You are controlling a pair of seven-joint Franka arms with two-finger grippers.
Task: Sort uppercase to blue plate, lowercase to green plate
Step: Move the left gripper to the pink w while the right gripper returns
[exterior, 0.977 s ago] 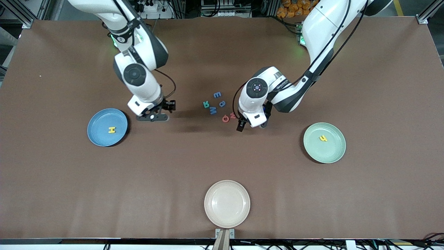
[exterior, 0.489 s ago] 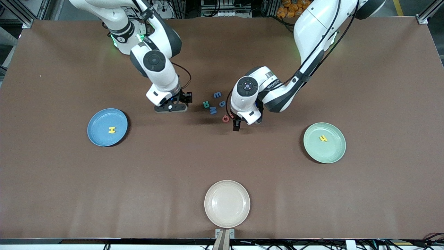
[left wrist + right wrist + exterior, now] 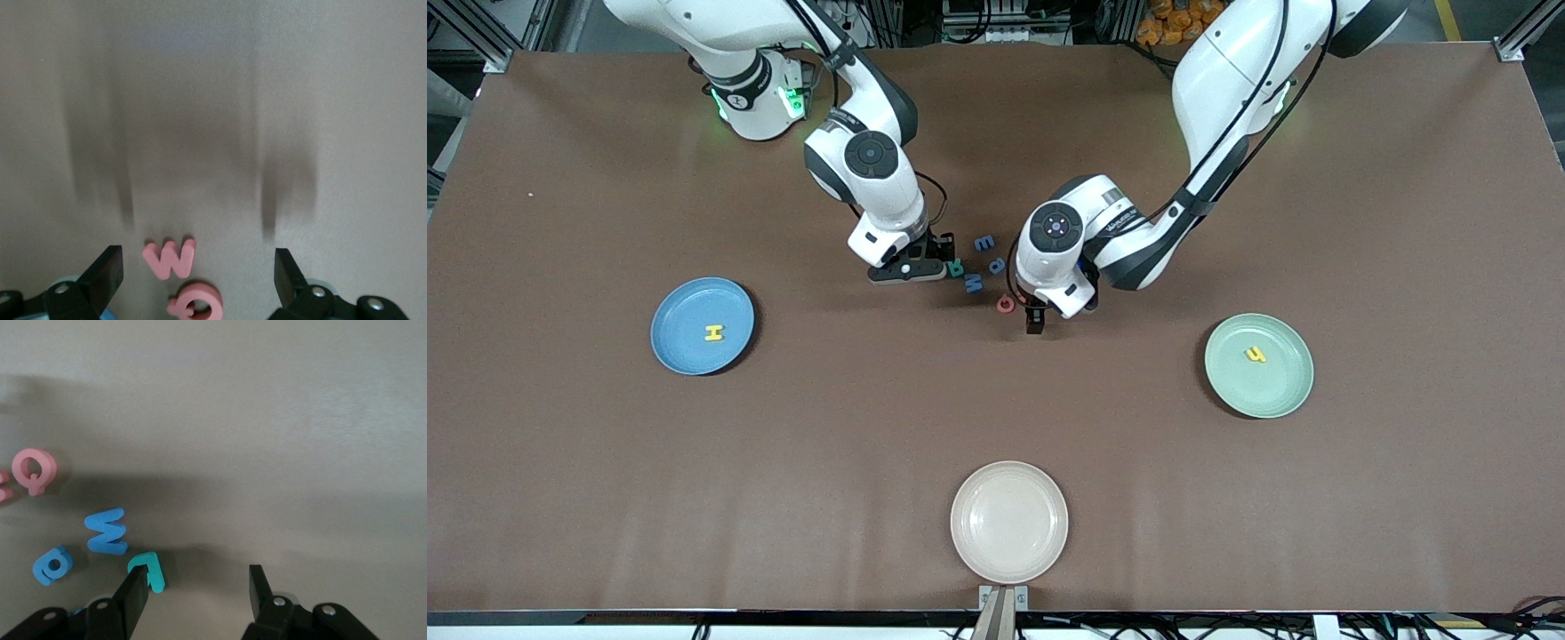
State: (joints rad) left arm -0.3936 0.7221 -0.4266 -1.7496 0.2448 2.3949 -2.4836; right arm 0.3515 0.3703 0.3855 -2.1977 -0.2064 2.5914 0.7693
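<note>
Both grippers work the letter cluster mid-table; left gripper (image 3: 193, 280) low with jaws wide, straddling red w (image 3: 170, 257), likely its pick for green plate (image 3: 1272, 391); right gripper (image 3: 195, 593) jaws apart, empty, beside teal R (image 3: 149, 570); H (image 3: 713, 333) sits on blue plate (image 3: 680, 307); h (image 3: 1255, 355) on green.

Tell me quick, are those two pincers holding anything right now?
Left pincer: open, holding nothing, over the red w.
Right pincer: open, holding nothing, by the teal R.
</note>
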